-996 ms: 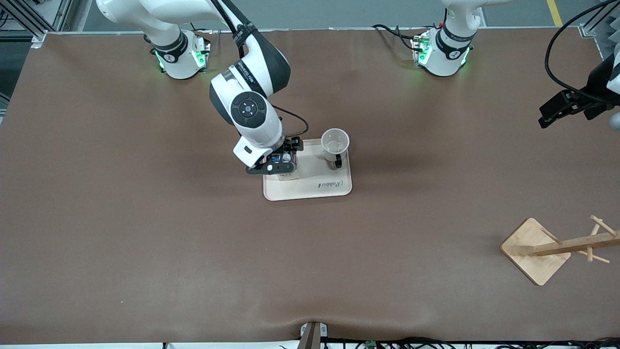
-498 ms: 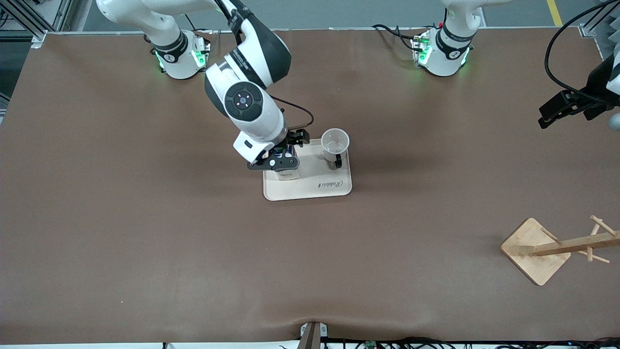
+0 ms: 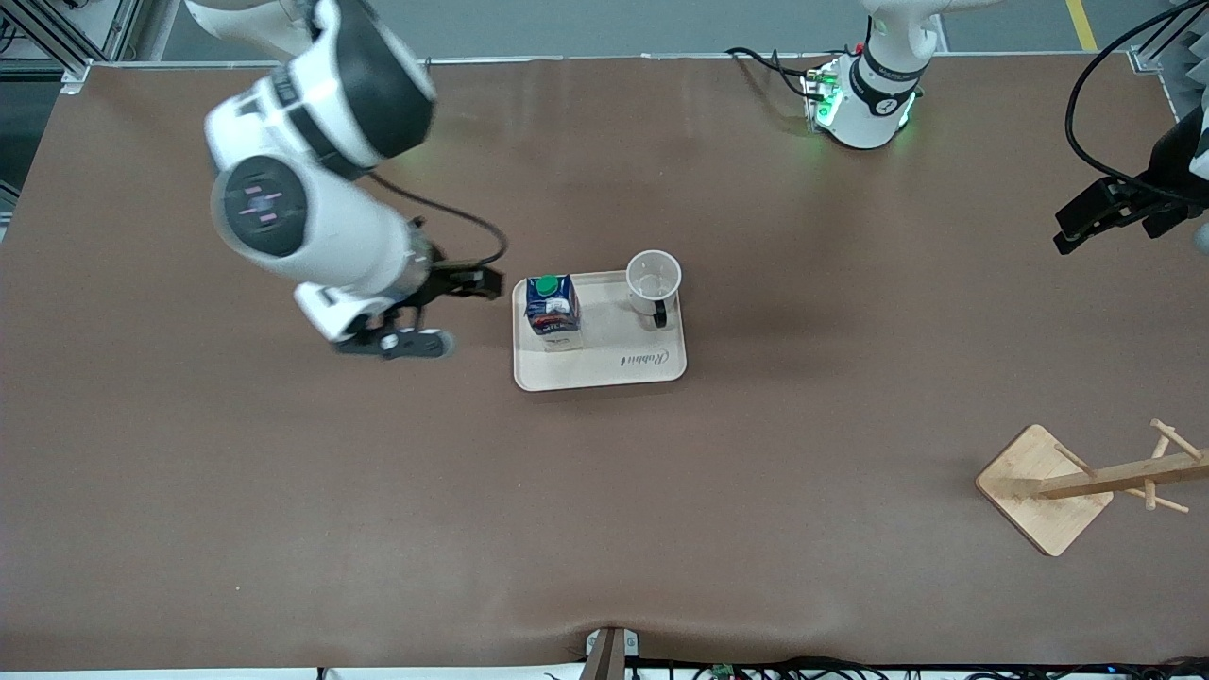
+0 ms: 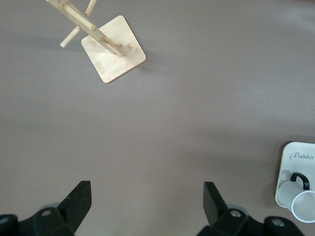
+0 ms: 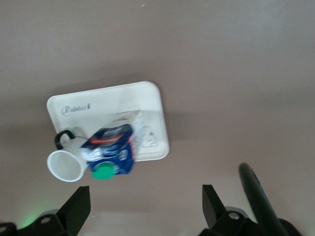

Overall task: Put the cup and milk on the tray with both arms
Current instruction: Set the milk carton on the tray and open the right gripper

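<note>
On the cream rounded-corner tray, the blue milk carton stands upright, green cap up, with the white cup beside it, mouth up, black handle toward the camera. Right gripper hangs spread and empty over bare table beside the tray. Left gripper, waiting at its end of the table near the wooden rack, is also spread, mostly cut off in front view.

The right arm reaches out from its base, elbow high, and its right claw hangs with fingers spread wide and nothing between them. The left claw is raised, fingers likewise parted and bare.
</note>
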Controlling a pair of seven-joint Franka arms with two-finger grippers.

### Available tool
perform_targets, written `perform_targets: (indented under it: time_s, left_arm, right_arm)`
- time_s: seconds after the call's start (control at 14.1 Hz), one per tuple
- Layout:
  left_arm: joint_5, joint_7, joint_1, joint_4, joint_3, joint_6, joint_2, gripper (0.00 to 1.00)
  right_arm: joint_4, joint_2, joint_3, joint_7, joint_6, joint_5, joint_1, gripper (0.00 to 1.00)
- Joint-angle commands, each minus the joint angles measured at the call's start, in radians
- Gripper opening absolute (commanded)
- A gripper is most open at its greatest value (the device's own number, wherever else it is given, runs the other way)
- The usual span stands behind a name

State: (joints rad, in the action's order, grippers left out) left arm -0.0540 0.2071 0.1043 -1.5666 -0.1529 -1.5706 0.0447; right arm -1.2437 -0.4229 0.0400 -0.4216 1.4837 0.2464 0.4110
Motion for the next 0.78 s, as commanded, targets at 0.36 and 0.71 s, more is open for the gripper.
perform_targets:
  time_s: [0.36, 0.71]
  left_arm:
    - [-0.001, -0.020, 0.000, 0.010, 0.007, 0.003, 0.006, 1.00]
    - [-0.001, -0.018, 0.000, 0.008, 0.009, 0.003, 0.007, 1.00]
  right_arm:
    - [-0.298, 0.273, -0.008, 0.477, 0.090, -0.135, -0.219, 1.00]
    - [-0.424, 0.371, -0.006, 0.641, 0.122, -0.240, -0.265, 1.00]
